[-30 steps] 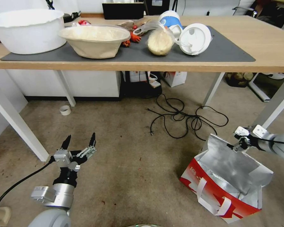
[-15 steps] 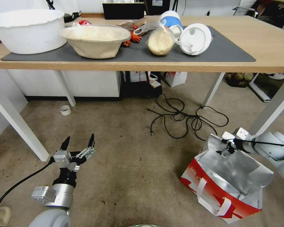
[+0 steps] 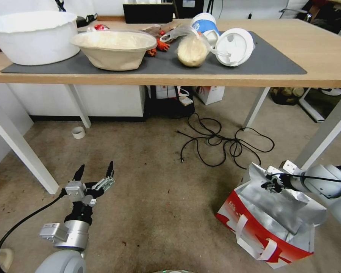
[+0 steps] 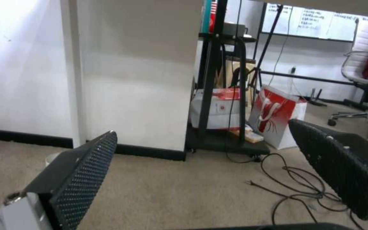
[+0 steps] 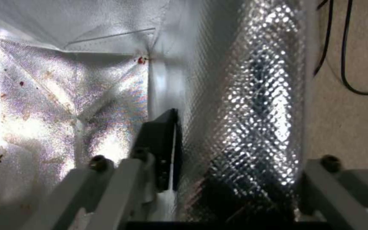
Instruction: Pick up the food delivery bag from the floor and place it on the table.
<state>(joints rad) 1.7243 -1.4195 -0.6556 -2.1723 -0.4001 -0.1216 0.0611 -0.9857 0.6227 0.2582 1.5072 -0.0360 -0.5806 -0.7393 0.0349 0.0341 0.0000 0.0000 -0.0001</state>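
At four o'clock, the right gripper (image 3: pixel 271 184) straddles the bag (image 3: pixel 269 227) rim, fingers closing on it. Left gripper (image 3: pixel 94 172) gapes at eight o'clock over bare carpet (image 3: pixel 159 197).

No lettering on the food delivery bag (image 3: pixel 254 223) or elsewhere can be read.

The boxy red-and-white foil-lined paper delivery bag (image 3: pixel 271 223) stands on the floor, before the long light-wood table (image 3: pixel 322 49), right of the tangled black cable (image 3: pixel 223 142).
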